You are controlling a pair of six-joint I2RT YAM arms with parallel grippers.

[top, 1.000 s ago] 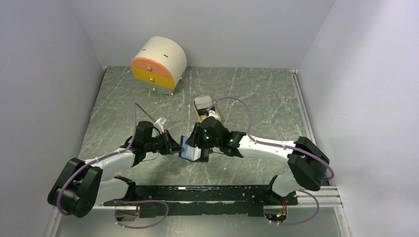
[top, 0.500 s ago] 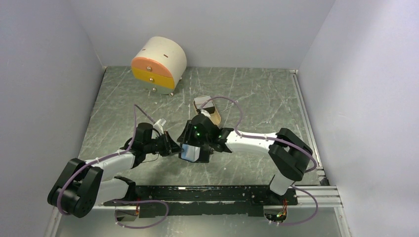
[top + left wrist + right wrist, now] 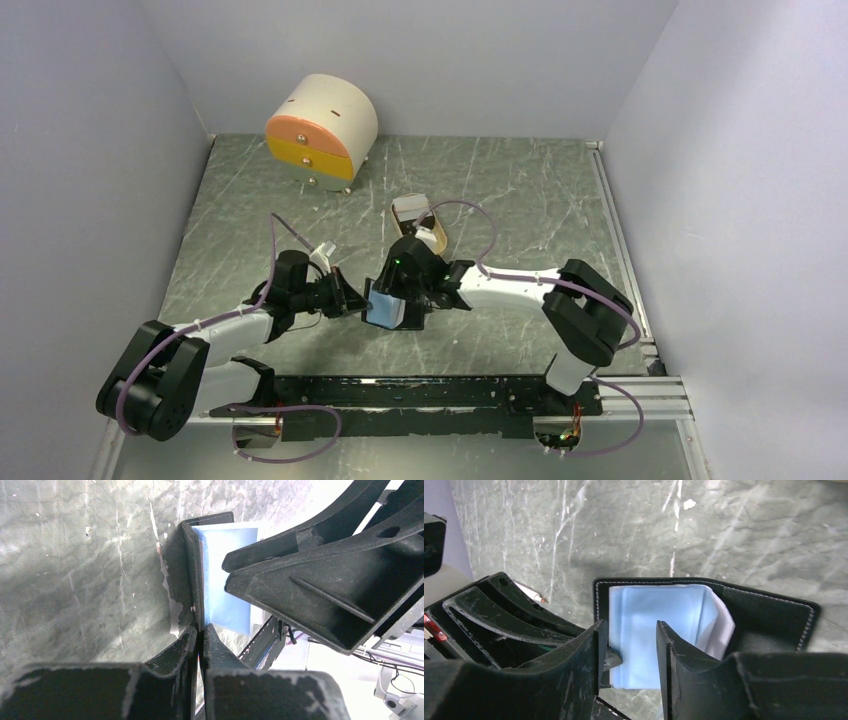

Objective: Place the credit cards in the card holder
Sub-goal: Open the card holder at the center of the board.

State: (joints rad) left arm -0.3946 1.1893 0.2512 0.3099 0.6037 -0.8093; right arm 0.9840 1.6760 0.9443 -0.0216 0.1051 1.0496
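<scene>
You are clamping the card holder's (image 3: 769,615) edge with the left gripper (image 3: 200,630); the right gripper (image 3: 631,627) is shifting over the blue pocket (image 3: 649,605), half-spread, grasp unclear: insertion nearing.

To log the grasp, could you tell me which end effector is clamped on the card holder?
The left end effector: its jaws are shut on the card holder's black edge, while the right end effector's jaws stand apart over the blue inner face.
</scene>
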